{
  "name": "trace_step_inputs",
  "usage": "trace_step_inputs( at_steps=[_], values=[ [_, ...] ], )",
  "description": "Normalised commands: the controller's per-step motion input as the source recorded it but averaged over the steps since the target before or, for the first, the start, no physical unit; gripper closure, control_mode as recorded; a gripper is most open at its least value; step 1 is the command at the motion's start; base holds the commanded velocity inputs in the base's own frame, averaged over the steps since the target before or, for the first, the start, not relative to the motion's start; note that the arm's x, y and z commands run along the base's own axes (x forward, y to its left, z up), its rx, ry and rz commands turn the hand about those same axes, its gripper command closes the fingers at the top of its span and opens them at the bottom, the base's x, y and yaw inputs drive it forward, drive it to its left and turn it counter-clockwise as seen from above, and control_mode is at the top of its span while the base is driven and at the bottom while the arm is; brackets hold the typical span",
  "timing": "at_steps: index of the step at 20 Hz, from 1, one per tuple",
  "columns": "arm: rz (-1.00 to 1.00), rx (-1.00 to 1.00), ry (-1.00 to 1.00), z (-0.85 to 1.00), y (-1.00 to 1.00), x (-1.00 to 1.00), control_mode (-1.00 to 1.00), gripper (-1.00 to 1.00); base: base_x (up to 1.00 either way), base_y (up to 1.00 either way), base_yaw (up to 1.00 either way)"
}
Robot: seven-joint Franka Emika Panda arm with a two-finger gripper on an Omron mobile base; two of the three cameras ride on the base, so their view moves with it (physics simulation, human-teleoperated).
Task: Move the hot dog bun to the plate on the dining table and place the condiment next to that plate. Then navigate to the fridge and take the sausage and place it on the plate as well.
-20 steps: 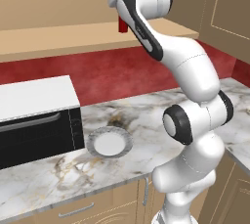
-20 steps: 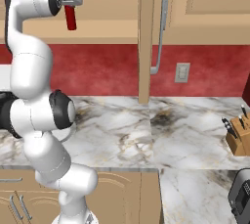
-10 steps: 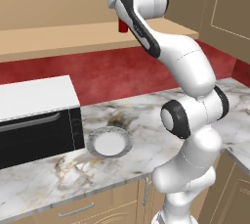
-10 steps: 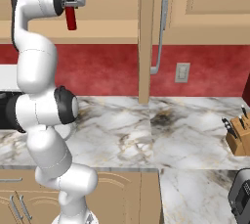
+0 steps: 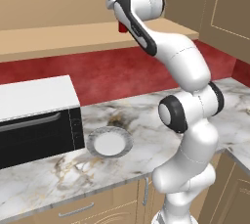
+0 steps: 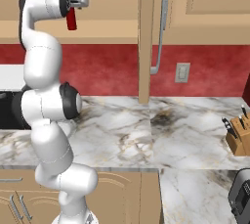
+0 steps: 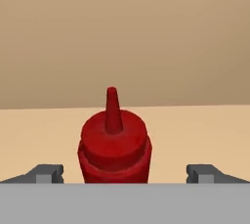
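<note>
The gripper [image 7: 124, 171] stands with its jaws wide apart, one dark fingertip [image 7: 49, 173] on each side of the condiment [image 7: 114, 142] with a clear gap between each tip and the bottle, so nothing is clamped; in the hand view the red bottle sits between the tips, its pointed nozzle toward the camera's upper field, above a pale tan surface with a darker tan panel behind; in the left base view the condiment [image 5: 123, 26] shows as a small red patch just beside the wrist, level with the tan shelf [image 5: 58, 37]; in the right base view it [image 6: 72, 20] stands red beneath the hand, high in front of the upper cabinets; the white arm reaches up from the base; below lie the marbled counter [image 5: 146, 125], a pale grey-white plate [image 5: 109, 142], a black-fronted microwave [image 5: 34, 118], and a knife block [image 6: 238, 137] at the right.
</note>
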Motion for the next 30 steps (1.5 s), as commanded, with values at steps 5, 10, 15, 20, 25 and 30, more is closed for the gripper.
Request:
trace_step_inputs(
  at_steps=[5, 10, 15, 20, 25, 30],
  values=[
    [0.0, 0.0, -0.02, 0.0, 0.04, 0.2, -1.0, -1.0, 0.0, 0.0, 0.0],
    [0.0, 0.0, 0.0, 0.0, 0.05, 0.04, -1.0, 1.0, 0.0, 0.0, 0.0],
    [0.0, 0.0, 0.0, 0.0, 0.04, 0.0, -1.0, 1.0, 0.0, 0.0, 0.0],
    [0.0, 0.0, 0.0, 0.0, 0.0, -0.02, -1.0, 1.0, 0.0, 0.0, 0.0],
    [0.04, 0.03, -0.11, 0.06, -0.07, -0.73, -1.0, 1.0, 0.0, 0.0, 0.0],
    [0.11, 0.06, -0.18, 0.18, -0.27, -1.0, -1.0, 1.0, 0.0, 0.0, 0.0]
  ],
)
